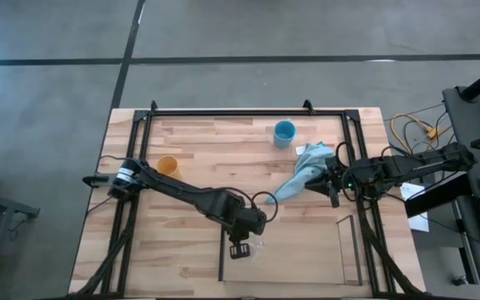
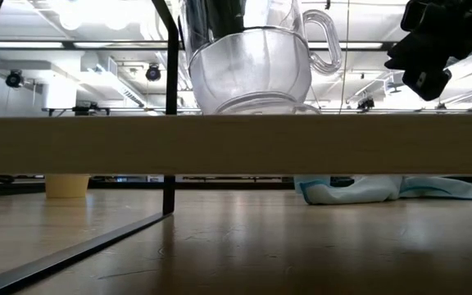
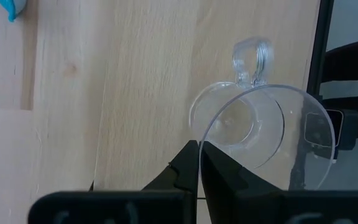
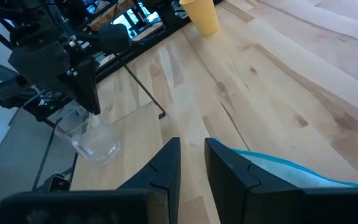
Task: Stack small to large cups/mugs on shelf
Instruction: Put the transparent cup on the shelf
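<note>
Clear cup (image 3: 253, 134): see-through, with a handle, held at its rim by the left gripper (image 1: 240, 247), just inside the near-left corner of the shelf (image 1: 221, 265)
Left gripper jaws: closed on the thin rim of the clear cup, as the left wrist view shows
Cup height: in the low view its base seems level with the wooden edge in front; I cannot tell if it touches the tabletop (image 1: 198, 142)
Yellow-orange cup (image 1: 167, 166): well apart from the shelf, toward the far left
Light blue mug (image 1: 284, 133): far side of the tabletop, well apart from the shelf
Right gripper (image 1: 333, 182): beyond the shelf's far edge, jaws slightly open and empty above the light blue cloth (image 1: 302, 171)
Advice: I think the cup should be lowered straight and level, and the jaws should open only when the base rests flat
</note>
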You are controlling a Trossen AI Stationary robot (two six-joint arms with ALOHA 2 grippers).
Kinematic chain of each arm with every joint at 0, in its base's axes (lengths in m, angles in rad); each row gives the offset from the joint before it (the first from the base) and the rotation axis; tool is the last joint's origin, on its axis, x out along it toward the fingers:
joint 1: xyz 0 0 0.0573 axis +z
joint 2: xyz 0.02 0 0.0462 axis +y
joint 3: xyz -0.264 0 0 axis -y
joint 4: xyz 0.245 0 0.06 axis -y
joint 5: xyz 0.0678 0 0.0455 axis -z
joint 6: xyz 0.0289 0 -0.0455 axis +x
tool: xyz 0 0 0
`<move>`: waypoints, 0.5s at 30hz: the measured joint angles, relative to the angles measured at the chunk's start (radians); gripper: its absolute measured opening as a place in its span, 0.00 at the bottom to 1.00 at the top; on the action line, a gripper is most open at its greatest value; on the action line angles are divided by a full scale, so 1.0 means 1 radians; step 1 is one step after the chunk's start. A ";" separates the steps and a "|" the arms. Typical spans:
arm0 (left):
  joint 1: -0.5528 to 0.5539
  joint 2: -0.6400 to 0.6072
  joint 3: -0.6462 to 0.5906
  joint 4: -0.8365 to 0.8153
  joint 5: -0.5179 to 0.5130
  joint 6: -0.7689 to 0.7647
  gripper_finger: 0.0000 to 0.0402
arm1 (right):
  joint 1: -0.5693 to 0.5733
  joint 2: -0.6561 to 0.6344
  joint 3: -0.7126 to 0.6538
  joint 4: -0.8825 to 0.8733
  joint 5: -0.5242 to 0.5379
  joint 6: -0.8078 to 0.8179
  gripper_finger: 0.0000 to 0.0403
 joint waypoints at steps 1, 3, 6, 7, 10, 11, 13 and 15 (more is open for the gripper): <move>0.000 0.000 0.000 0.000 0.002 0.000 0.00 | 0.000 0.000 0.000 0.000 0.000 0.000 0.17; 0.000 0.000 0.000 0.001 0.003 0.000 0.00 | 0.000 0.000 0.000 0.000 0.000 0.000 0.17; 0.000 0.000 0.000 0.005 0.009 -0.002 0.00 | 0.000 0.000 0.000 0.000 0.000 0.000 0.17; 0.000 0.000 0.000 0.005 0.010 -0.002 0.01 | 0.000 0.000 0.000 0.000 0.000 -0.001 0.17; 0.000 0.000 0.000 0.005 0.012 -0.002 0.06 | 0.000 0.000 0.000 0.000 0.000 -0.001 0.17; 0.000 0.000 -0.001 0.007 0.012 -0.002 0.08 | 0.000 0.000 0.000 0.000 0.000 -0.002 0.17; 0.000 0.000 -0.001 0.010 0.011 -0.002 0.12 | 0.000 0.000 0.000 0.000 0.000 -0.003 0.17; 0.000 0.000 -0.001 0.019 0.003 -0.002 0.15 | 0.000 0.000 0.000 0.000 0.000 -0.003 0.17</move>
